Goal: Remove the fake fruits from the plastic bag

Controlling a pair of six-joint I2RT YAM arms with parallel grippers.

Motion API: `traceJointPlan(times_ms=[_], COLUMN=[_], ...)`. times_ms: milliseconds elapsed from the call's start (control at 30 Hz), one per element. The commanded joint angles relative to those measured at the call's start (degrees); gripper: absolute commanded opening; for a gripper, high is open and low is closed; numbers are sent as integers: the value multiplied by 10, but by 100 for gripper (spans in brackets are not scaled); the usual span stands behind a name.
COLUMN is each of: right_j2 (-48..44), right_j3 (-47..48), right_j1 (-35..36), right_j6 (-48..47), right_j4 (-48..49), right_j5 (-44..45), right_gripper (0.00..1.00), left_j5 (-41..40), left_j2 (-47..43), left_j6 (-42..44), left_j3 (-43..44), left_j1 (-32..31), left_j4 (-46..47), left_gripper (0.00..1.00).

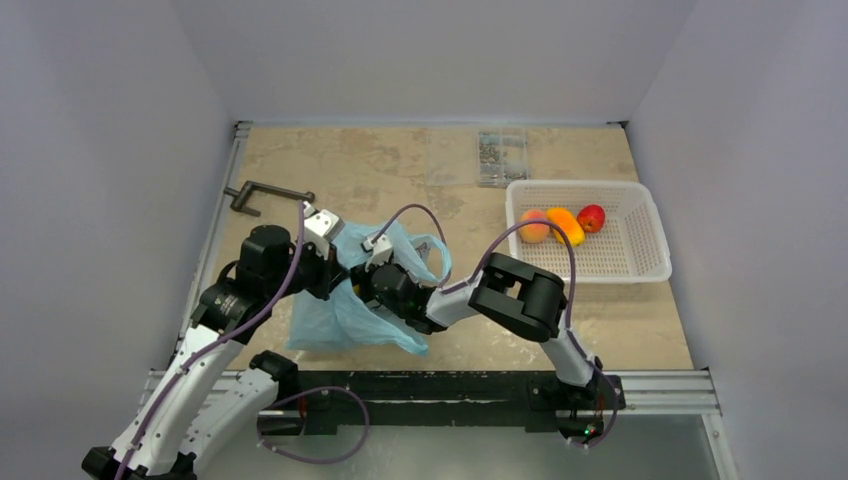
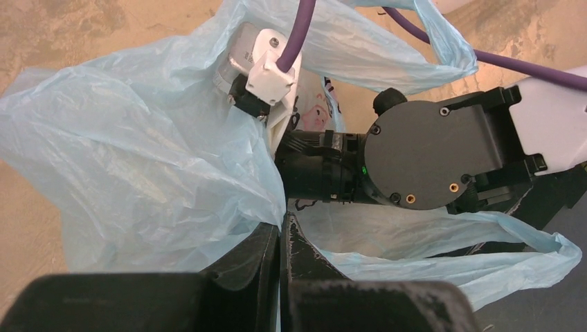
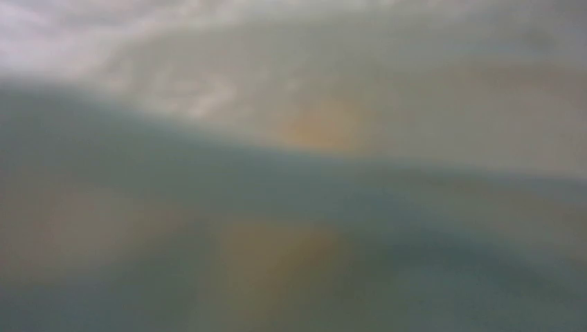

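Observation:
The light-blue plastic bag (image 1: pixel 318 322) lies crumpled on the table between my arms. My left gripper (image 2: pixel 284 223) is shut on a fold of the bag's rim (image 2: pixel 273 187) and holds its mouth open. My right arm's wrist (image 2: pixel 429 149) reaches into that mouth, so its fingers are hidden inside the bag (image 2: pixel 138 159). The right wrist view is a blur of bag film with a soft orange-yellow patch (image 3: pixel 322 128) that cannot be made out. Three fake fruits lie in the white basket (image 1: pixel 645 268): a peach-orange one (image 1: pixel 533 227), a yellow-orange one (image 1: pixel 567 224) and a red one (image 1: pixel 592 217).
A clear box of small parts (image 1: pixel 503 157) sits at the back of the table. A black clamp (image 1: pixel 268 194) lies at the back left. Grey walls close in on both sides, and a metal rail (image 1: pixel 450 380) runs along the near edge.

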Motion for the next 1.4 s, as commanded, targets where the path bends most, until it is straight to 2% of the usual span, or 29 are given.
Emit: traceJointPlan(times_ms=[0,200,433,567,767,967,1233,1300,1367], right_j2=[10,-30,-106,-146,-210,-302,-468,-511,-553], right_j3=[27,-2,-46,-77,-117,-162,-214,-223,-232], right_j1=[5,5,5,5,5,5,4,4,3], right_j6=[-16,-29,-46,-47,-47,-60,-93,-98,-105], right_j4=[-14,-10,-35,-48,-82,-135,-235,-262,-284], right_j5=[57,59,44,26,-17,-35,-16,11,43], right_gripper=[86,58,15,0,0,0,0,0,0], left_j5=[-7,-28,-100,-165,-215,-311,-338,-328,-316], left_j2=[-7,-7,-5,-11,-4,15,26,21,10], left_j6=[10,10,4,-2,-9,-30,-43,-43,-41], left_j3=[-3,-2,3,1,4,9,22,23,22], left_j1=[-2,-2,-2,-2,-2,-1,-1,-1,-1], left_j4=[12,9,-3,-6,-11,-23,-37,-40,-38], left_gripper=[0,0,0,0,0,0,0,15,25])
